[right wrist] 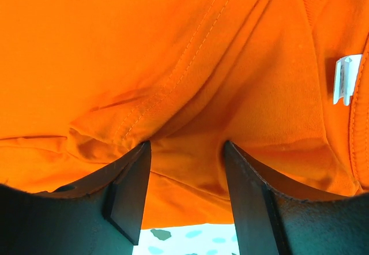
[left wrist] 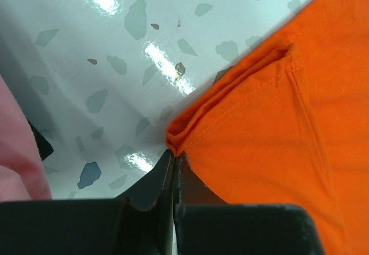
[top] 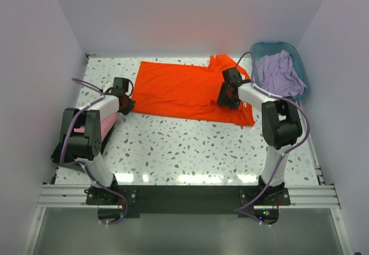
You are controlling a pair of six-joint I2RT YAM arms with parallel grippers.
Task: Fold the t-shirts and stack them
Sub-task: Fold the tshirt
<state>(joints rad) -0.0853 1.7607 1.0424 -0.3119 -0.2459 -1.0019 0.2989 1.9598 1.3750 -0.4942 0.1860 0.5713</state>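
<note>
The bright orange t-shirt (top: 184, 89) lies spread across the back middle of the table. My left gripper (top: 123, 98) is at its near left corner. In the left wrist view the gripper (left wrist: 174, 154) is shut, pinching the folded hem corner of the orange shirt (left wrist: 277, 116). My right gripper (top: 228, 95) is down on the shirt's right part. In the right wrist view it (right wrist: 185, 151) is open, its jaws set on either side of a ridge of orange cloth (right wrist: 173, 64). The white neck label (right wrist: 345, 79) shows to the right. The lavender shirt (top: 280, 74) lies in the basket. The pink shirt (top: 99, 126) lies by my left arm. The black shirt is partly in view beneath the pink shirt.
The teal plastic basket (top: 300, 64) stands at the back right corner. White walls close in the table on the left, back and right. The speckled tabletop (top: 190, 145) lies between the orange shirt and the arm bases. Pink cloth (left wrist: 14, 157) shows at the left edge of the left wrist view.
</note>
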